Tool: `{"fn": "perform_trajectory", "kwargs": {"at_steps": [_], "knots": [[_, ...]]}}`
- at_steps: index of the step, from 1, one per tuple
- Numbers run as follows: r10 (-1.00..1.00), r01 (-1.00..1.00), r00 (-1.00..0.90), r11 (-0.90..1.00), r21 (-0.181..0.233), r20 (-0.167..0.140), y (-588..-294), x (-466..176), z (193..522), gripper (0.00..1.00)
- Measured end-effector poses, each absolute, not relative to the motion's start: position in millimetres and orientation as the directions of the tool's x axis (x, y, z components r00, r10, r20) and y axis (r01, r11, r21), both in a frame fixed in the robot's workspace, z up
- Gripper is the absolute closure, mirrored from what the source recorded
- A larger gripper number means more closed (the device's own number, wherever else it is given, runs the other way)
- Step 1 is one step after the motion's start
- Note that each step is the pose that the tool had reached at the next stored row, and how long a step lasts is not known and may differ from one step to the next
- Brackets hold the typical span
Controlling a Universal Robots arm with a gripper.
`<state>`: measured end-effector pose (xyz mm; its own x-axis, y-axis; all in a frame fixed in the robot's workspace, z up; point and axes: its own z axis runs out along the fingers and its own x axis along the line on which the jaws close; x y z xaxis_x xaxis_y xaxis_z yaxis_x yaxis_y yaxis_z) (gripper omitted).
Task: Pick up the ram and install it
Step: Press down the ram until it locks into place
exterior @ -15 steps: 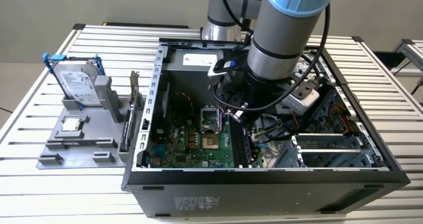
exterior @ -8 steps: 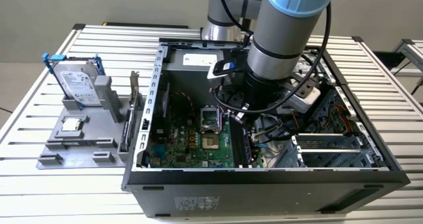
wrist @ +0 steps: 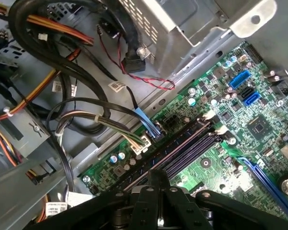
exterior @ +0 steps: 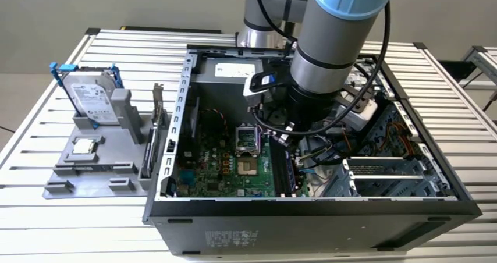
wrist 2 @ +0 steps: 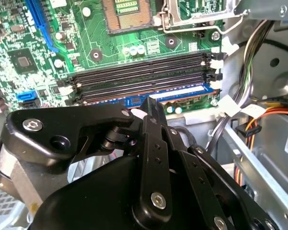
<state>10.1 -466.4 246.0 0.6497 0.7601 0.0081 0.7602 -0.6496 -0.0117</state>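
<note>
- the arm (exterior: 334,36) reaches down into the open computer case (exterior: 311,210), which lies on its side on a slatted metal table (exterior: 46,216).
- the gripper (exterior: 281,139) sits low over the motherboard (exterior: 225,164), above the bank of memory slots (exterior: 283,170) near the exterior view's right edge of the board.
- in the second wrist view the black gripper (wrist 2: 151,108) has its fingers (wrist 2: 156,112) drawn together on the ram (wrist 2: 180,96), a thin stick seen edge-on with a pale top edge.
- the ram lies in line with the blue slot (wrist 2: 134,100), the slot nearest the gripper; the other slots (wrist 2: 139,72) beside it are black.
- the ram appears to rest in or on the blue slot, but how deep it sits cannot be told.
- a white latch (wrist 2: 218,85) stands at the slot end, next to a bundle of cables (wrist 2: 249,52).
- in the first wrist view the gripper (wrist: 156,179) is directly over the slots (wrist: 182,148), with cables (wrist: 62,72) and the metal drive cage (wrist: 182,24) beyond.
- the bare cpu socket (exterior: 247,139) lies just beside the slots on the board.
- outside the case, on the exterior view's left, a grey tray (exterior: 85,176) holds a hard drive (exterior: 92,97) standing upright in a blue frame and a small square cpu chip (exterior: 84,146) lying flat.
</note>
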Motion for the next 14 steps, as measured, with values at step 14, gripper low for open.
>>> {"fn": "perform_trajectory", "kwargs": {"at_steps": [14], "knots": [[0.842,0.842,0.539,-0.539,-0.012,0.008,-465.6,10.0,246.0,1.00]]}}
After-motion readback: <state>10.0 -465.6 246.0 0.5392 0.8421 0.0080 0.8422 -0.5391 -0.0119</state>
